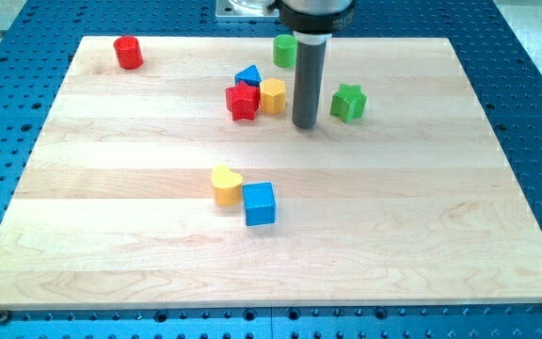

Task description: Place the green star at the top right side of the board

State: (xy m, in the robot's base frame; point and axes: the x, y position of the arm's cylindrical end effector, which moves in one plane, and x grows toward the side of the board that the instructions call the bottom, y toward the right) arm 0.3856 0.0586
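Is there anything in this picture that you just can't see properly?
- Green cylinder, camera view: its right edge is hidden behind the rod above my tip.
- Blue triangle: its lower part is covered by the red star and the yellow block.
- The arm above the rod: cut off by the view's top.

1. You get bright, even overhead light on the wooden board [393,217], with no harsh glare.
2. Only a faint, soft shadow sits on the board beside my tip [305,126].
3. Your focus stays sharp out to the board's edges, without visible distortion.
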